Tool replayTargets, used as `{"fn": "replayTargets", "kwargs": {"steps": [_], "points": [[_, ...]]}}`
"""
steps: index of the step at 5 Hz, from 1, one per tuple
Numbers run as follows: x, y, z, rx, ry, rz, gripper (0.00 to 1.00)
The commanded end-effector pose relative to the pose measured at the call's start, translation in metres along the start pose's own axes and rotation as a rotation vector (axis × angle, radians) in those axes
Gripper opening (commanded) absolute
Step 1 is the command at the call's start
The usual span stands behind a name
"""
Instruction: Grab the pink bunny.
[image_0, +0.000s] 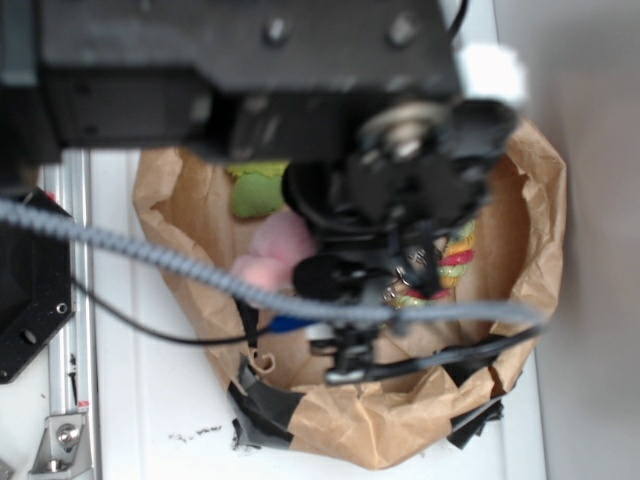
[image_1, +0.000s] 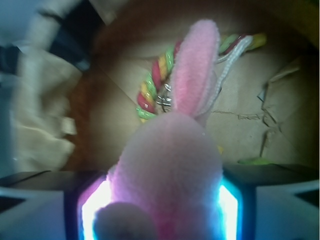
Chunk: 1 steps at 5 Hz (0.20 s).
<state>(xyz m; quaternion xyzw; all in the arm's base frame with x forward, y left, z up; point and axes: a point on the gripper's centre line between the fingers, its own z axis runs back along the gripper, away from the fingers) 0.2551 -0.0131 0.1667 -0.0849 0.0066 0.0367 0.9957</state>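
We judge the small pale-pink fuzzy plush bunny (image_1: 170, 170) to be light, soft and easily squashed, with a fleecy pile that should give the pads good purchase instead of slipping; nothing about it looks fragile. The rounded body seems to us the right place to take hold, since the thin lighter ear (image_1: 196, 70) standing up from it would likely bend or pull through. In the wrist view the claw (image_1: 162, 205) has one glowing pad (image_1: 95, 205) on each side of that body, and the plush fills the gap between them and bulges over both, so we read the claw as closed on the bunny's body at a moderate width, not fully open and not fully shut. The bunny sits inside the crumpled brown paper bag (image_0: 530, 190), which lies on the white worktop (image_0: 150, 400); in the exterior view its pink shape (image_0: 272, 250) shows near the bag's middle, partly behind the dark arm and a grey coiled cable (image_0: 150, 252). A yellow-green fuzzy plush toy (image_0: 255, 190) lies just beside it, and a striped red, yellow and green braided rope toy (image_1: 152, 85) rests on the bag floor beyond the ear. Whether the bunny rests on the bag floor or hangs clear of it, we cannot tell.
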Motion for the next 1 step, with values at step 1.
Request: {"fn": "replayTargets", "kwargs": {"steps": [1], "points": [[0.0123, -0.0055, 0.0100, 0.034, -0.100, 0.191, 0.00]]}}
